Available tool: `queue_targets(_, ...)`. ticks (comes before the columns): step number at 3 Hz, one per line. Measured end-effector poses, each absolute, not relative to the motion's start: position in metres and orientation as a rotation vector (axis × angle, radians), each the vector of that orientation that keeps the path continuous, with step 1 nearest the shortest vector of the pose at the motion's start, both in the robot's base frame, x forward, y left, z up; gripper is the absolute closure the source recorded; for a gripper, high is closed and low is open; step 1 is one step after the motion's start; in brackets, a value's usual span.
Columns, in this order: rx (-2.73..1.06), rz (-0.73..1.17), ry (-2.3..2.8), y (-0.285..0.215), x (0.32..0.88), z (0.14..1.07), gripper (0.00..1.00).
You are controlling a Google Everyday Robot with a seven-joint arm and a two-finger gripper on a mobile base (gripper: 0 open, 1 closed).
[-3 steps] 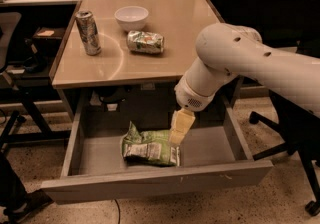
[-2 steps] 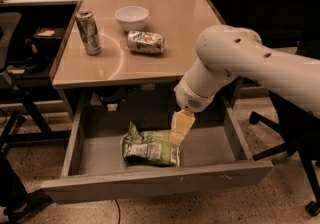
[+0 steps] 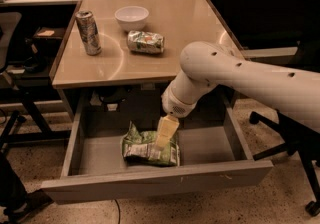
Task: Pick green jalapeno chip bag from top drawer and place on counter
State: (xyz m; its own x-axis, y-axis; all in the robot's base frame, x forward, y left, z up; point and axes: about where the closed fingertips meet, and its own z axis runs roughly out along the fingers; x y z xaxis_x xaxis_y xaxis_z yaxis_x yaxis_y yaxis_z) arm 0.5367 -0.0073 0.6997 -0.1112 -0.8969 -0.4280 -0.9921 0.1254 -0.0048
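**Slippage risk on crumpled foil**

Green jalapeno chip bag (image 3: pixel 145 149) lies crumpled in the open top drawer (image 3: pixel 150 184), close behind its front panel, at six o'clock in the view. The gripper (image 3: pixel 165 134) is down on the bag's right half; whether it has closed on it I cannot tell. Slick, creased foil could slide free on the lift, or the bag could snag the edge of the counter (image 3: pixel 195 48) overhead. On the counter, a tall can (image 3: pixel 88 33) stands at ten o'clock, with a white bowl (image 3: pixel 131 18) and a crushed can (image 3: pixel 145 42) nearer twelve. A chair (image 3: pixel 295 135) waits at three o'clock.
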Motion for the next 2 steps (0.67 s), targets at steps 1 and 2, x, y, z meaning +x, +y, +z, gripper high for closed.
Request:
queue_targets(1,-1.847,0.419,2.068,-0.005,0.534,0.697,0.00)
queue_targets(2,-1.835,0.467,2.068,0.009,0.533,0.674,0.00)
